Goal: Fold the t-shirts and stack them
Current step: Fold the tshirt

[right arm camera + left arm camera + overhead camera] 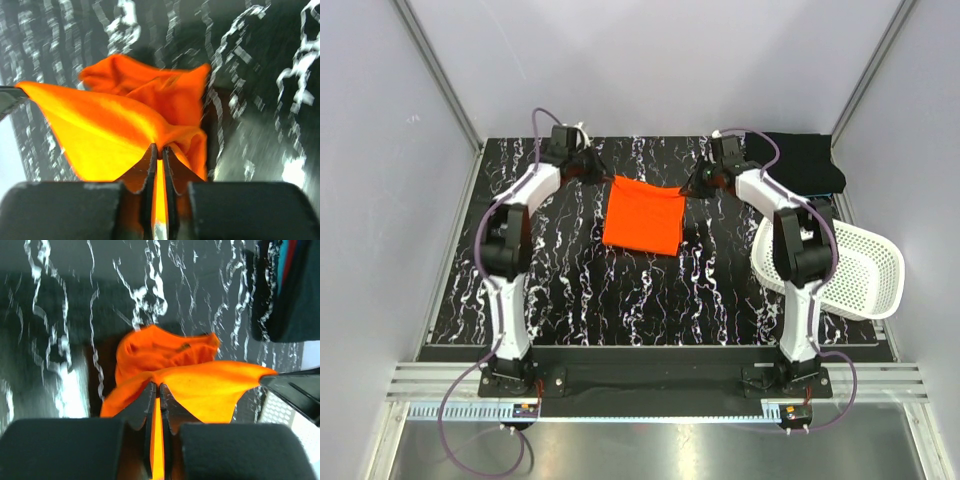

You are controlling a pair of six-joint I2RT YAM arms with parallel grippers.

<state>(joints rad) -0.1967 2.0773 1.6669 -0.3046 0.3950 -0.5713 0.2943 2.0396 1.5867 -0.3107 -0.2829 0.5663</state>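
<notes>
The orange t-shirt (642, 215) is located at the far middle of the marbled worktop (620, 300), with its far edge stretched between both claws. The left claw (158, 387) is clamped on the fabric at the left corner. The right claw (159, 147) is clamped on it at the right corner. The black t-shirt (805, 160) is noted lying at the far right corner, near the white basket (865, 270).

The top view is evenly, brightly lit and sharp. In the wrist views the black white-veined glossy counter (150, 280) is smeared by blur, with white glare at lower left and lower right respectively. The bright orange fabric t-shirt (200, 385) is overexposed to yellow near the defocused dark left claw (159, 386) and right claw (159, 148).
</notes>
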